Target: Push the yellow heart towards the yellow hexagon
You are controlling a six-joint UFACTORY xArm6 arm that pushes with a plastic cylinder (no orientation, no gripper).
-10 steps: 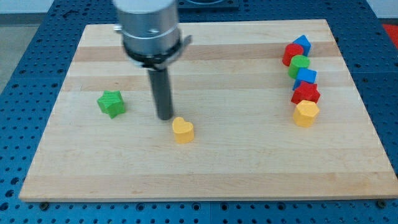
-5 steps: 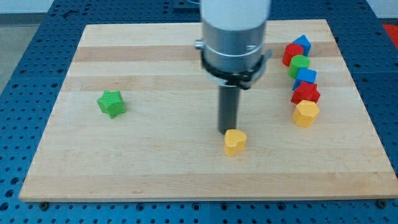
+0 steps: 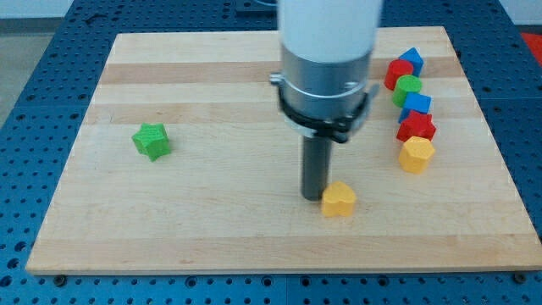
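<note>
One push carried the heart (image 3: 339,200) further right; your tool's tip (image 3: 316,196) sits touching its left side. No jaws exist. The hexagon (image 3: 416,155) is nearer, up-right.

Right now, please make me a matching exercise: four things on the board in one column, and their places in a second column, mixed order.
Things:
1. green star
2. yellow heart
3. yellow hexagon
4. my tip

Places:
A. lowest block of the cluster at the view's right
B. alone at the view's left
C. at the left side of the yellow heart
D. near the bottom, right of the rod's end

Pairs: 1-B, 2-D, 3-A, 4-C
</note>
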